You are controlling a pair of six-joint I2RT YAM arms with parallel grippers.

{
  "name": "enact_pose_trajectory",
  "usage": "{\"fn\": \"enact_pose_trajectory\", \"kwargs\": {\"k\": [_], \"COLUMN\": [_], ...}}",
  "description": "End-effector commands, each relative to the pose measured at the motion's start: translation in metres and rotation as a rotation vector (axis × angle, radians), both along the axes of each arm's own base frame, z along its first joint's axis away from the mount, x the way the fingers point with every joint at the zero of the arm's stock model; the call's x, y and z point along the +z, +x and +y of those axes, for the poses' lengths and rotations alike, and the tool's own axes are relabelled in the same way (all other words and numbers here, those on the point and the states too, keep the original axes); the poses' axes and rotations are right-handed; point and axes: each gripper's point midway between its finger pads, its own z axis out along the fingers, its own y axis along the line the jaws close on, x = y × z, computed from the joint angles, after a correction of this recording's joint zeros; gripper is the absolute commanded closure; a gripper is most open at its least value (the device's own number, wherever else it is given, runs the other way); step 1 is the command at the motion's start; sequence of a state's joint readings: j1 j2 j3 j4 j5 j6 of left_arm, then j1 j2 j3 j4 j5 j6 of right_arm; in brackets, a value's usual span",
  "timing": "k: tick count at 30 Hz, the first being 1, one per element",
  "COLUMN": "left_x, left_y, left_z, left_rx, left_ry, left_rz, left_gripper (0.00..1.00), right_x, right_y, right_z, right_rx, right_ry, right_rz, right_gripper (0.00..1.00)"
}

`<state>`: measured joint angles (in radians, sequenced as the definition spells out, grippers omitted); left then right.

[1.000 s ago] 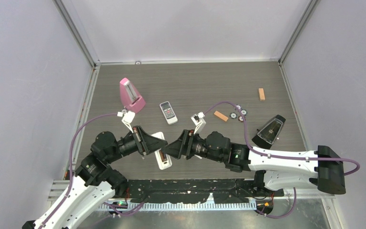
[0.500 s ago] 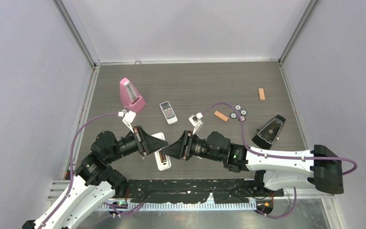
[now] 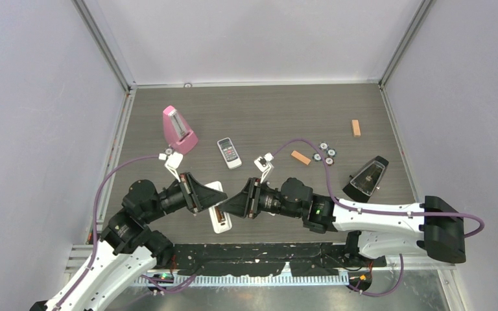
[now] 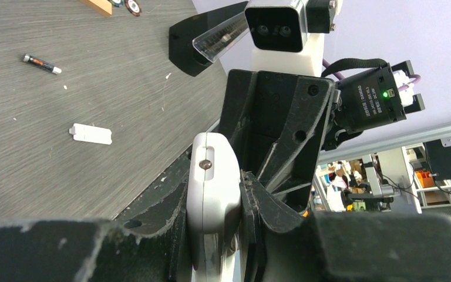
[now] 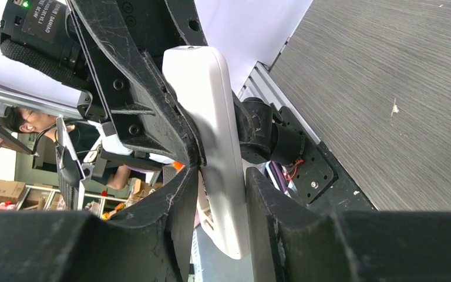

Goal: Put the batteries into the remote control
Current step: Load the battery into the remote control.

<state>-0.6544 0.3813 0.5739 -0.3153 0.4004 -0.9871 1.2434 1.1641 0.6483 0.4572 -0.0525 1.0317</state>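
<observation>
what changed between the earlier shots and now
The right claw closed onto the white remote and shifted a little to the left, the remote going with it. The left claw kept its grip on the remote. The pink metronome, the black metronome and the rest on the table stayed put.

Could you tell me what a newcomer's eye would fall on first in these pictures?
The left gripper and right gripper meet near the front of the table, both clamped on the white remote. Farther off: a pink metronome at left, a black metronome at right, one loose battery.
</observation>
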Motion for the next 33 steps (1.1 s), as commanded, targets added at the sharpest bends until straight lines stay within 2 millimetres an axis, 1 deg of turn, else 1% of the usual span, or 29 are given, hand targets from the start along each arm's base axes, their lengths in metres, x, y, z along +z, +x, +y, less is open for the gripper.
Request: {"fn": "enact_pose_trajectory", "kwargs": {"k": [1, 2, 3, 4, 6, 8, 11, 15, 16, 17, 18, 19, 20, 24, 28, 29, 30, 31, 33], "left_x": [0.043, 0.042, 0.042, 0.04, 0.038, 0.036, 0.035, 0.036, 0.036, 0.037, 0.036, 0.036, 0.035, 0.034, 0.035, 0.035, 0.035, 0.035, 0.035], "left_y": [0.0, 0.0, 0.001, 0.001, 0.002, 0.004, 0.005, 0.004, 0.004, 0.004, 0.004, 0.004, 0.003, 0.003, 0.002, 0.002, 0.002, 0.001, 0.001], "left_z": [0.003, 0.003, 0.003, 0.003, 0.002, 0.002, 0.001, 0.001, 0.002, 0.002, 0.001, 0.001, 0.001, 0.001, 0.001, 0.001, 0.001, 0.001, 0.001], "left_rx": [0.009, 0.009, 0.009, 0.009, 0.01, 0.013, 0.012, 0.01, 0.01, 0.009, 0.008, 0.005, 0.002, -0.003, -0.004, -0.005, -0.005, -0.007, -0.009], "left_ry": [-0.063, -0.058, -0.055, -0.049, -0.039, -0.031, -0.025, -0.023, -0.023, -0.022, -0.019, -0.019, -0.019, -0.018, -0.017, -0.018, -0.017, -0.017, -0.017], "left_rz": [-0.134, -0.135, -0.139, -0.138, -0.14, -0.138, -0.14, -0.145, -0.147, -0.148, -0.146, -0.147, -0.146, -0.146, -0.149, -0.15, -0.147, -0.148, -0.148], "left_gripper": [1.0, 1.0, 1.0, 1.0, 1.0, 1.0, 1.0, 1.0, 1.0, 1.0, 1.0, 1.0, 1.0, 1.0, 1.0, 1.0, 1.0, 1.0, 1.0], "right_x": [0.01, 0.015, 0.017, 0.021, 0.026, 0.031, 0.03, 0.022, 0.023, 0.018, 0.02, 0.017, 0.02, 0.016, 0.01, 0.009, 0.007, 0.006, 0.003], "right_y": [0.003, 0.002, 0.002, 0.002, 0.002, 0.001, 0.001, 0.008, 0.009, 0.009, 0.01, 0.01, 0.009, 0.012, 0.016, 0.017, 0.017, 0.017, 0.018], "right_z": [-0.009, -0.012, -0.013, -0.015, -0.018, -0.02, -0.019, -0.012, -0.011, -0.009, -0.008, -0.006, -0.004, 0.0, 0.0, 0.0, -0.001, -0.001, -0.003], "right_rx": [-0.031, -0.033, -0.035, -0.036, -0.037, -0.035, -0.031, -0.061, -0.071, -0.071, -0.076, -0.075, -0.079, -0.089, -0.106, -0.11, -0.111, -0.114, -0.117], "right_ry": [-0.001, 0.01, 0.016, 0.025, 0.038, 0.043, 0.004, -0.113, -0.14, -0.165, -0.183, -0.198, -0.196, -0.22, -0.245, -0.251, -0.254, -0.257, -0.265], "right_rz": [-0.046, -0.059, -0.064, -0.076, -0.094, -0.119, -0.156, -0.222, -0.242, -0.249, -0.268, -0.277, -0.282, -0.283, -0.283, -0.282, -0.283, -0.283, -0.285], "right_gripper": [0.54, 0.49, 0.46, 0.41, 0.34, 0.31, 0.29, 0.29, 0.3, 0.31, 0.31, 0.33, 0.33, 0.4, 0.52, 0.56, 0.58, 0.62, 0.67]}}
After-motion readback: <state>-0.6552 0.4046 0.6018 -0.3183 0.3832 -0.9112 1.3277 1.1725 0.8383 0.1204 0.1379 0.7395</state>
